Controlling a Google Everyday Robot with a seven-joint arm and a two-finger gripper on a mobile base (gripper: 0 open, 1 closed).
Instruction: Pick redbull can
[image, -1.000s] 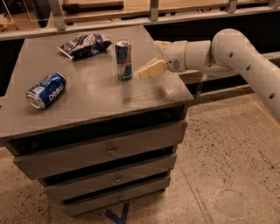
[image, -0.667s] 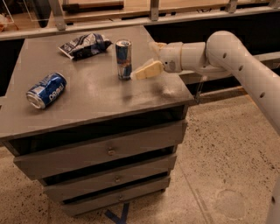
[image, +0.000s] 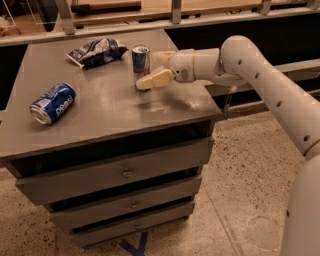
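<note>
The redbull can (image: 140, 61) stands upright on the grey cabinet top (image: 100, 110), toward the back middle. It is slim, blue and silver, with a silver top. My gripper (image: 146, 69) reaches in from the right on the white arm (image: 260, 75). It is open, with its cream fingers at the can. The near finger (image: 156, 79) lies in front of the can's lower part, with its tip at the can's base. The far finger (image: 163, 54) is just right of and behind the can.
A blue Pepsi can (image: 52, 103) lies on its side at the left of the top. A dark blue-and-white snack bag (image: 96, 50) lies at the back, left of the redbull can. The cabinet has three drawers (image: 125, 172) below. A rail and shelf run behind.
My gripper has moved left toward the redbull can, and its fingers now reach alongside it. The can, the Pepsi can and the bag have not moved.
</note>
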